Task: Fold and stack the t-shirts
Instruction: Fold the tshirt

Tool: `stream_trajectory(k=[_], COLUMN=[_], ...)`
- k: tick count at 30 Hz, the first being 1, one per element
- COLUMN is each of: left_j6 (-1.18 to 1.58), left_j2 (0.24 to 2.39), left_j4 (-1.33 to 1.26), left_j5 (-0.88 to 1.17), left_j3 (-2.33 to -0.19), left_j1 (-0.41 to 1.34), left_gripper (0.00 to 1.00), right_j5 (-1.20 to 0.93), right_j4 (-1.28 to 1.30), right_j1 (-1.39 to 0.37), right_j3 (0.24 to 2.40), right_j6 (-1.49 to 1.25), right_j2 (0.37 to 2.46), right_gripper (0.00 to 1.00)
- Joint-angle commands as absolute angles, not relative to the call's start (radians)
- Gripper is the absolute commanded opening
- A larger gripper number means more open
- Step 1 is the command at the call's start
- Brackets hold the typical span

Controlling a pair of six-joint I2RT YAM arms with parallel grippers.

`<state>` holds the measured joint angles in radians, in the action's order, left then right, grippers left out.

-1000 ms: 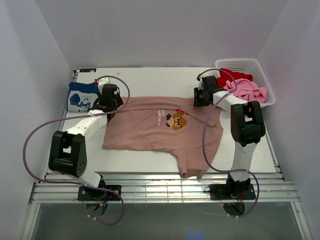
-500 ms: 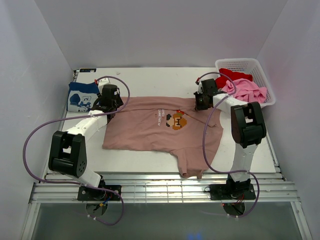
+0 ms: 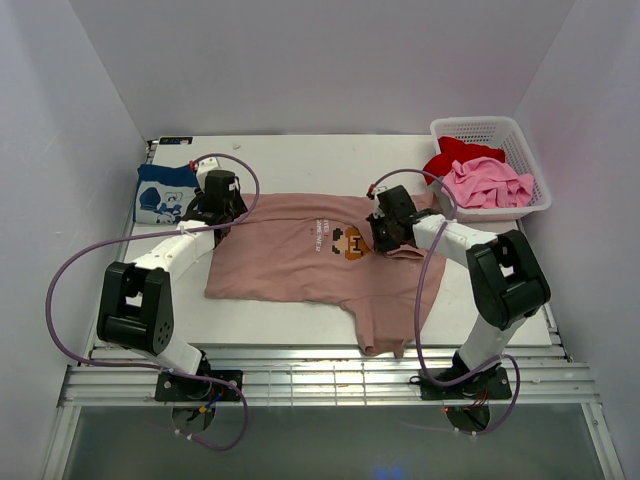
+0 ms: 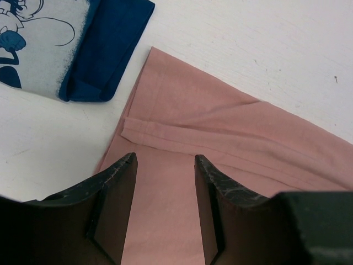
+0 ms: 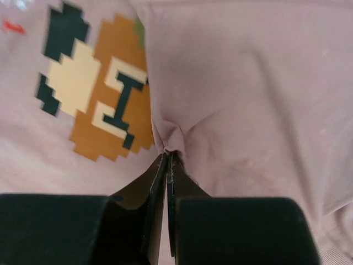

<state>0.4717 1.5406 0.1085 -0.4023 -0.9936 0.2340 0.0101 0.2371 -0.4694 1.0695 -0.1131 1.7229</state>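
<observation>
The tan tee (image 3: 290, 262) lies spread on the table (image 3: 300, 160), one sleeve trailing toward the near edge. The right gripper (image 5: 167, 154) is clamped tight on a small pinch of its cloth, with the pixel print (image 5: 94, 105) just ahead to the fingers' left. The left gripper (image 4: 164, 163) stands apart over the tee's other side, nothing between its fingers. A hem (image 4: 182, 132) runs across just ahead of them. Beyond it, to their left, lies the folded navy tee (image 4: 105, 49). Farther off, past the right fingers, a basket (image 3: 490, 128) holds the red tee (image 3: 447, 155) and the pink tee (image 3: 490, 183).
</observation>
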Motion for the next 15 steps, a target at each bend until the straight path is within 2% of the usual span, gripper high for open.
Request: stream_trajectory(k=[1,5,6,7,10,15], left_j6=[0.477,0.480,0.480,0.491,0.517,0.575], left_j2=[1.488,1.494,1.496,1.497,1.490,1.433], left_j4=[0.130,0.146,0.150,0.162,0.184,0.222], left_j5=[-0.379,-0.365,-0.362,-0.364,-0.396,-0.532], left_j3=[-0.996,-0.999,-0.999,-0.997,-0.980,-0.911], left_j1=[0.238,0.238,0.238,0.239,0.250,0.323], left_gripper=[0.57,0.57,0.57,0.57,0.57,0.57], right_j5=[0.066,0.101,0.110,0.113,0.132,0.182], right_j4=[0.268,0.310,0.314,0.319,0.319,0.383], right_j1=[-0.486,-0.511,-0.517,-0.526,-0.554,-0.592], right_j3=[1.025,0.999,0.990,0.983,0.971,0.970], right_j6=[-0.163,-0.187,-0.190,-0.193,-0.193,-0.236], right_j2=[1.707,1.697,1.677,1.663,1.567,1.344], right_gripper=[0.08,0.11,0.16,0.27,0.36,0.44])
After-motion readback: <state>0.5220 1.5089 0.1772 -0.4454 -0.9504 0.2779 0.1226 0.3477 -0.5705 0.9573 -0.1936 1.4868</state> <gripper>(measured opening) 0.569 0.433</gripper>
